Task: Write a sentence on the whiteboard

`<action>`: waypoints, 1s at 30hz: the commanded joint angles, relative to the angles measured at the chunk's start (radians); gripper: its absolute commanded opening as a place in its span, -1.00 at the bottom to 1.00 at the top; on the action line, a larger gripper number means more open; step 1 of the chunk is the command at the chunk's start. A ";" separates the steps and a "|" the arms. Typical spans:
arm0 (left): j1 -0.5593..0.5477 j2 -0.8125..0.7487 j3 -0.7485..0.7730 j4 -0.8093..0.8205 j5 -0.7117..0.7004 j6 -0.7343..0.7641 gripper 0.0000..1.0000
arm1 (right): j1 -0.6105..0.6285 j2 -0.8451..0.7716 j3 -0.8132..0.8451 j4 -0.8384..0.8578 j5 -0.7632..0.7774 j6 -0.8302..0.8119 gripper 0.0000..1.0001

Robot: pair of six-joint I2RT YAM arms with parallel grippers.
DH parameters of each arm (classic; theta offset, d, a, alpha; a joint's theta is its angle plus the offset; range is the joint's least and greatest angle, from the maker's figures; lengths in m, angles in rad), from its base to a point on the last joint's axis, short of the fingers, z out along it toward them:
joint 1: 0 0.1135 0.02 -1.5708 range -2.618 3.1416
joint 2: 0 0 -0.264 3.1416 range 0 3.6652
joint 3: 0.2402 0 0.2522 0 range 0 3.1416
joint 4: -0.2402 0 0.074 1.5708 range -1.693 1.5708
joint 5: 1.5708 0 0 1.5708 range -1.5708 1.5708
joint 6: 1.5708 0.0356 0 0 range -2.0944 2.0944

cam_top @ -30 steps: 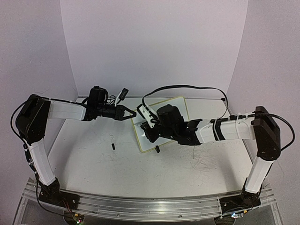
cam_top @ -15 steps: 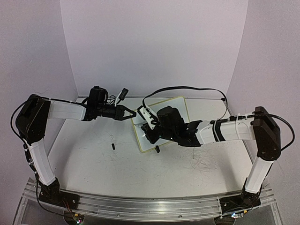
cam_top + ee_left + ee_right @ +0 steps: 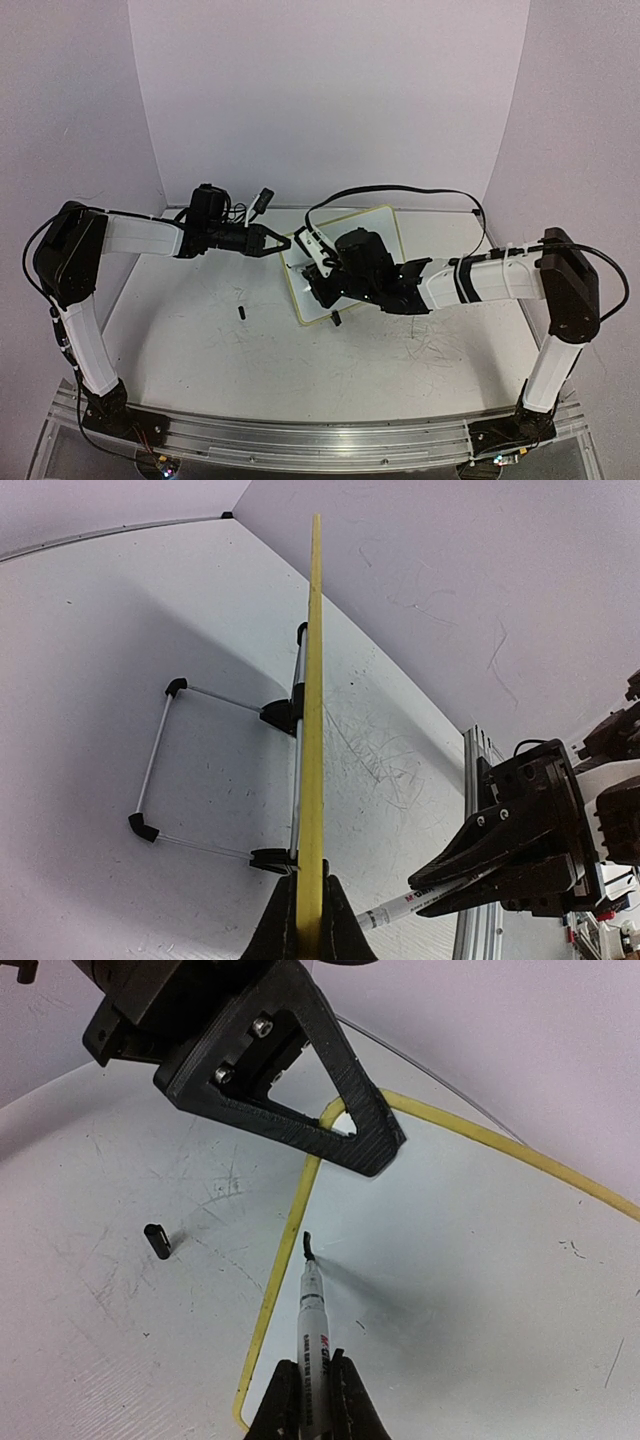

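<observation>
Table (image 3: 200, 340): white, scuffed.
Whiteboard (image 3: 383, 222): yellow-rimmed, at the centre of the top view, propped on a wire stand (image 3: 143, 827).
Left gripper (image 3: 309, 905): clamped on the board's rim, bottom centre of its wrist view.
Right gripper (image 3: 306, 1390): clamped on the marker (image 3: 312, 1305), whose tip is at the board's face just inside the rim.
Cap (image 3: 157, 1239): small, black, on the table left of the board.

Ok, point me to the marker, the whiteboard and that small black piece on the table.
marker (image 3: 313, 1310), right wrist view, on its white barrel.
whiteboard (image 3: 480, 1290), right wrist view, on its bare white face.
small black piece (image 3: 158, 1240), right wrist view, on its middle.
</observation>
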 commanded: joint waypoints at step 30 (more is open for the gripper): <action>0.005 -0.017 -0.003 -0.014 0.011 0.005 -1.00 | -0.006 -0.075 -0.022 0.090 -0.027 0.031 -1.00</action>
